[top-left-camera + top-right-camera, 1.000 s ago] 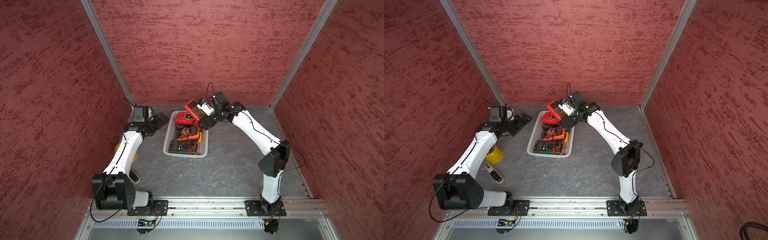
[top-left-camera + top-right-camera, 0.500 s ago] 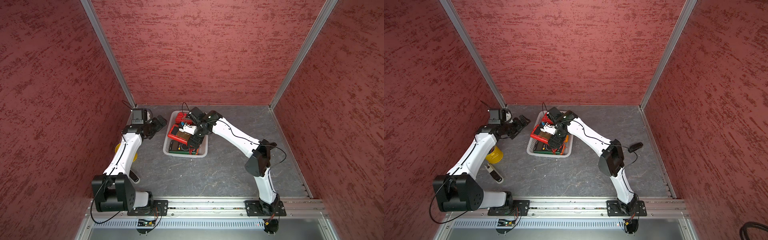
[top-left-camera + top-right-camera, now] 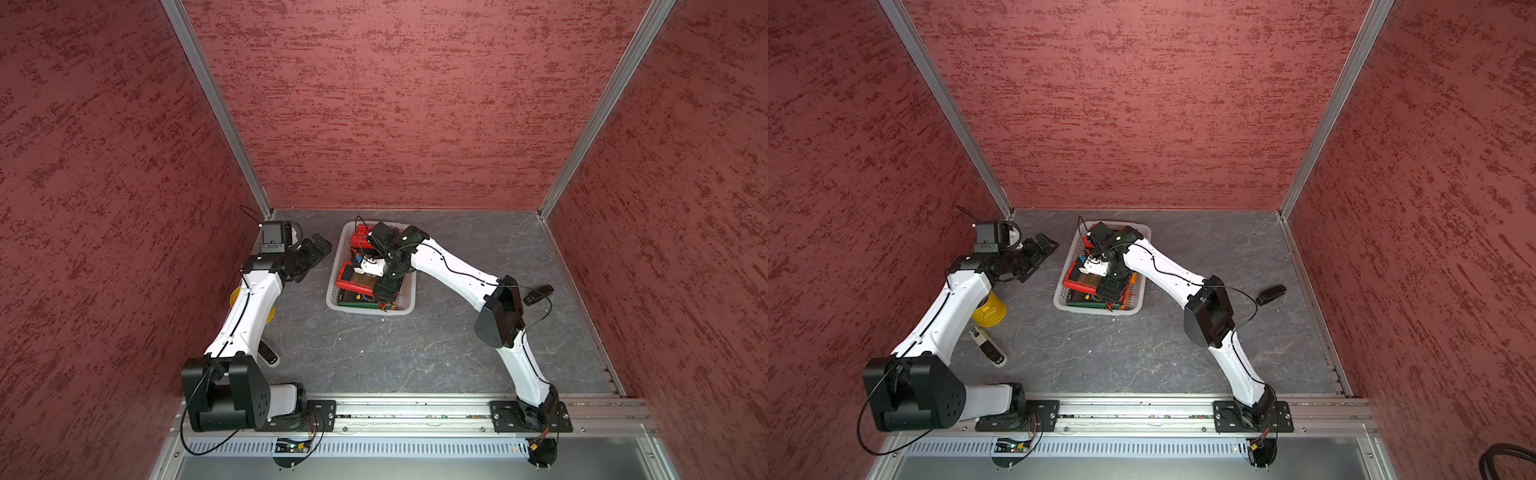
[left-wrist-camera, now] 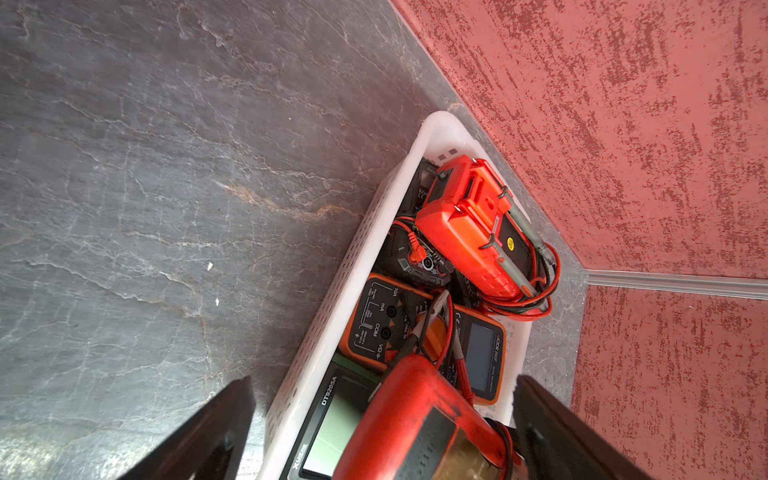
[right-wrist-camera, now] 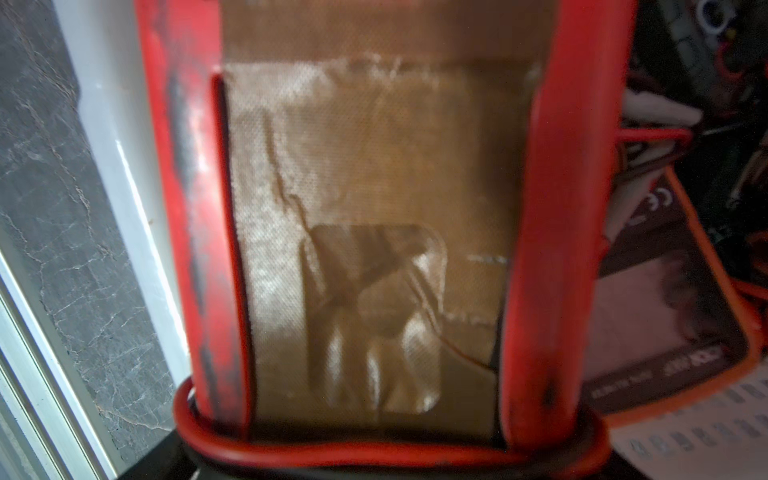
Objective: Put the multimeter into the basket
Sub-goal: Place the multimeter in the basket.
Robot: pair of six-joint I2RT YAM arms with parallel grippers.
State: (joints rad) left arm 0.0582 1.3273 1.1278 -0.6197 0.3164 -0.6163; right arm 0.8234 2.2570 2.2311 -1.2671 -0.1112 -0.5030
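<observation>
The white perforated basket (image 3: 337, 266) (image 3: 1096, 311) (image 4: 345, 286) stands at the back middle of the table and holds several multimeters. My right gripper (image 3: 376, 286) (image 3: 1106, 286) is low over the basket's middle, shut on a red multimeter (image 3: 353, 279) (image 3: 1081, 279) (image 5: 374, 208) with a brownish panel, which lies across the meters below. That red multimeter (image 4: 415, 415) also shows in the left wrist view. My left gripper (image 3: 318, 259) (image 3: 1040, 259) (image 4: 384, 436) is open and empty just left of the basket, pointing at it.
In the basket lie an orange meter (image 4: 415, 328), a red one with leads (image 4: 469, 232) and a green-screened one (image 4: 332, 415). A yellow cup (image 3: 989, 309) stands under my left arm, with a small black and white device (image 3: 988, 347) nearby. A small black object (image 3: 1271, 294) lies at the right.
My right arm swung the red multimeter from high over the basket's far right part to low over the basket's middle. The left arm barely moved.
</observation>
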